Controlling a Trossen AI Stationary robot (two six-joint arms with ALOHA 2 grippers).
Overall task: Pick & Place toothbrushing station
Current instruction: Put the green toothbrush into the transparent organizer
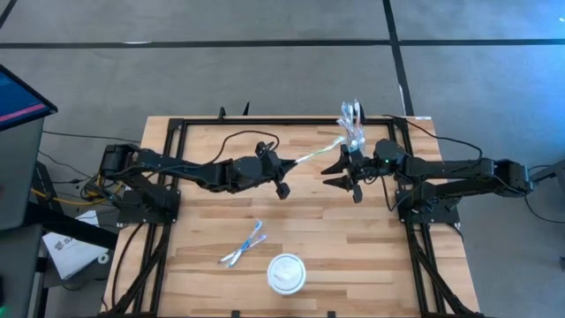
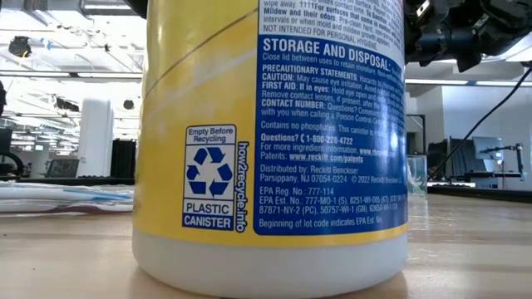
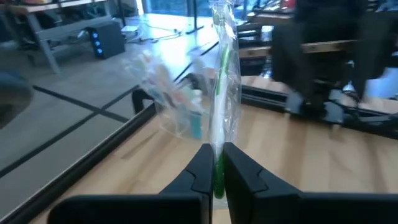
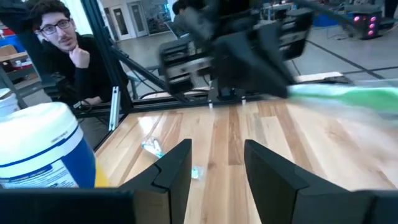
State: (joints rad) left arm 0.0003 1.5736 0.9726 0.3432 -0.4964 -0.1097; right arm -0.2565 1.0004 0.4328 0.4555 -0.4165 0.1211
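Note:
My left gripper (image 1: 284, 168) (image 3: 217, 149) reaches in from the table's left and is shut on a green toothbrush (image 1: 313, 155) (image 3: 222, 68) in a clear wrapper. The brush points toward a clear tumbler (image 1: 354, 134) (image 3: 177, 109) near the table's far edge, which has more brushes sticking out of it. I cannot tell whether the brush's far end touches the tumbler. My right gripper (image 1: 334, 175) (image 4: 217, 149) stands open just near of the tumbler, pointing toward the table's left, with nothing between its fingers. Two wrapped toothbrushes (image 1: 243, 245) lie flat on the wood nearer the front. My left gripper pinches the wrapped green toothbrush near one end (image 3: 218, 171) between its two fingers. The fingers come nearly level from the table's left and lie along the brush. The rest of the brush sticks out past the fingertips, lifted clear of the table and slanting toward the tumbler.
A yellow-and-blue canister with a white lid (image 1: 287, 272) (image 2: 266, 141) (image 4: 43, 149) stands near the table's front edge and fills the low view. A black frame (image 1: 177, 124) borders the wooden top. A person (image 4: 62, 43) sits beyond the table.

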